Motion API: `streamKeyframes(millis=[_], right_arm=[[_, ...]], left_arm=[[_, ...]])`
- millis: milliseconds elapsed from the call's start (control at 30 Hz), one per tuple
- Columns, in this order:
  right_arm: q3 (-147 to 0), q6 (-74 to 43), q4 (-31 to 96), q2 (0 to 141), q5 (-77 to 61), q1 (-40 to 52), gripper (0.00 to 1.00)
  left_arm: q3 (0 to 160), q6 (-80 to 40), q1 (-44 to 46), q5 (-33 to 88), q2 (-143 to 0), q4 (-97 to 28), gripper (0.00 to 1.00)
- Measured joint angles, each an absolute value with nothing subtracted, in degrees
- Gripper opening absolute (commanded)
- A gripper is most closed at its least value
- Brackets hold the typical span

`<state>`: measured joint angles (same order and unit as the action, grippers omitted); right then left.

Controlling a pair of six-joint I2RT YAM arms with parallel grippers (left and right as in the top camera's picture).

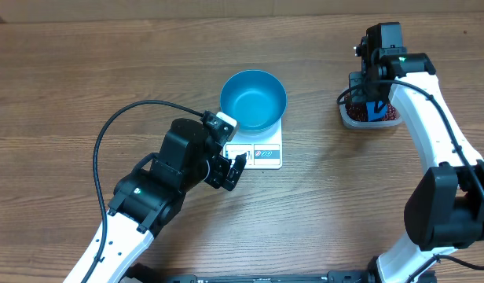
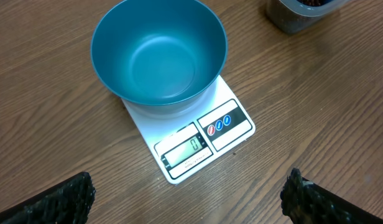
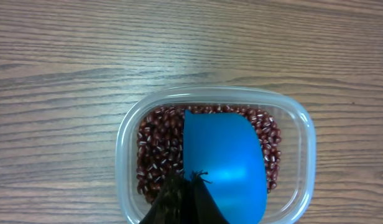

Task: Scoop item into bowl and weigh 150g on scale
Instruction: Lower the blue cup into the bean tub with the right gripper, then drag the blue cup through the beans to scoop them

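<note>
left gripper [image 1: 233,170] spread wide; right gripper [image 3: 186,190] clamped

Appearing as robotics lab: left arm [image 1: 148,192] and right arm [image 1: 434,126] sitting at wood-grain counter [image 1: 69,63], black cable [image 1: 96,157] trailing

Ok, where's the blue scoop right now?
The scoop is on the robot's right in the overhead view, held by the shut right gripper over the beans in the clear tub.

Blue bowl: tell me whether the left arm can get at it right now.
Probably yes. The left gripper hangs open just in front of the scale, with the bowl on it and nothing between. The right gripper is off at the tub, holding the scoop.
</note>
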<state>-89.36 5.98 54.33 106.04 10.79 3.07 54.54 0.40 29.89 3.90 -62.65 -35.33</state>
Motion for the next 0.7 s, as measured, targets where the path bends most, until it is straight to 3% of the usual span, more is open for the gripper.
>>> streamKeyframes(millis=[333,700], right_arm=[[-89.36,8.69,55.09,106.04,22.65,4.34,0.04],[-89.36,12.91,54.11,106.04,24.91,8.71,0.04]], left_arm=[[54.54,0.4,29.89,3.9,-62.65,-35.33,0.99],[54.54,0.4,29.89,3.9,-62.65,-35.33,1.0]])
